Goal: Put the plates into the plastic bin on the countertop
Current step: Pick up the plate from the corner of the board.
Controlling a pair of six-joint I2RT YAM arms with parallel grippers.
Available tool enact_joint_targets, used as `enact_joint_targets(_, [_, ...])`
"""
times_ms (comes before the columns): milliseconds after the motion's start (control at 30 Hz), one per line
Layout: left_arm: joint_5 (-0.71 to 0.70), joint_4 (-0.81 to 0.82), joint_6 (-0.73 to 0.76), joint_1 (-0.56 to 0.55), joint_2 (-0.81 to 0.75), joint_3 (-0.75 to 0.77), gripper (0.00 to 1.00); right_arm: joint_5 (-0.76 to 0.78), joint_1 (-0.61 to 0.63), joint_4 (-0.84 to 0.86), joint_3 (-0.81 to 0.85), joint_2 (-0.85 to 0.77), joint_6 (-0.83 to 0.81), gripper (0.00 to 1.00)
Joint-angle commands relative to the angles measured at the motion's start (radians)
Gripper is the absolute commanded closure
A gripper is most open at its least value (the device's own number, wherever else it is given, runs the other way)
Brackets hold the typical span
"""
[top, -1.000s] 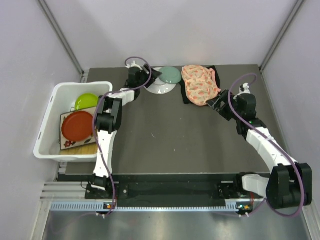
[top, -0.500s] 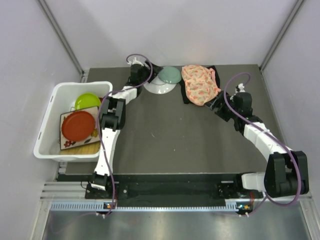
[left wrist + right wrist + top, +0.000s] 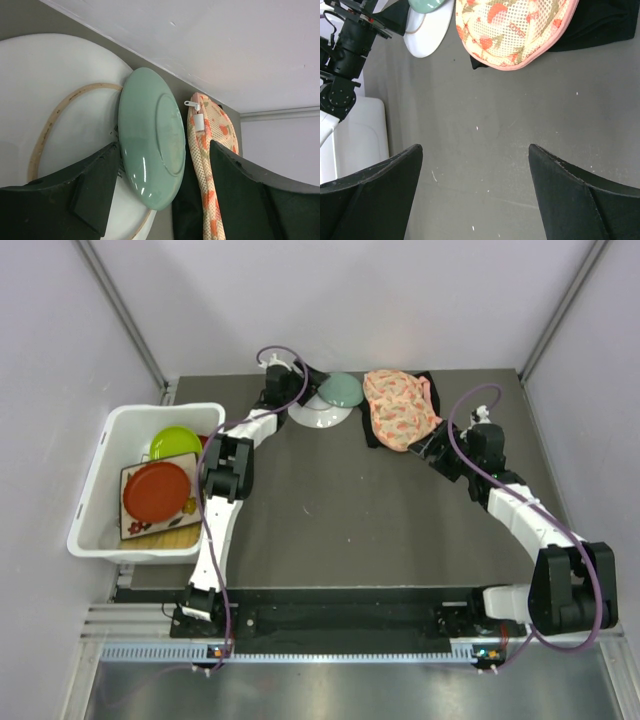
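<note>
Near left of the worktop point(image 3: 330, 510): white plastic bin point(image 3: 88, 520), set against the left wall.
- In it, a round red plate point(image 3: 155, 492) lies flat on a square floral plate point(image 3: 135, 528).
- A yellowish woven plate point(image 3: 170, 538) shows under their near edge.
- A lime plate point(image 3: 172, 442) sits at the far end of the bin.

Right of centre: right hand point(image 3: 472, 150) hangs over bare worktop.
- Fingers are wide apart, with nothing between them.
- It points toward the far left.

Just beyond the right hand: pink floral fabric piece point(image 3: 512, 30), mesh-textured.
- It lies on top of a black cloth point(image 3: 605, 25), which sticks out past it on the right.

Far edge, centre, close to the back wall: pale green plate point(image 3: 145, 115) resting on a larger white plate point(image 3: 60, 100).
- The green plate is tilted and its underside foot ring faces the wrist camera.
- The white plate carries a thin tan ring.
- Both plates are outside the bin, just left of the fabric.

Left hand point(image 3: 165, 145) reaches to this stack, fingers apart with one on either side of the green plate.
- The left finger sits at the plate's edge; contact is not clear.
- The right finger stands off from the plate, so it is not clamped.
</note>
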Motion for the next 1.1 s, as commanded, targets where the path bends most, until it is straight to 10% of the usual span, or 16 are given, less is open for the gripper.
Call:
enact_joint_targets(0, [0.033,-0.023,-0.051,-0.014,0.042,0.019,0.23,-0.002,-0.011,0.022,0.044,-0.016,-0.010,0.13])
enact_joint_targets(533, [0.043,0.123,-0.232,-0.054,0.060,-0.074,0.32,0.009,-0.011,0.011,0.054,-0.035,-0.012,0.13])
enact_joint_targets(1067, [0.036,0.216,-0.249,-0.054,0.011,-0.125,0.83,0.024,-0.011,-0.004,0.049,-0.064,-0.027,0.13])
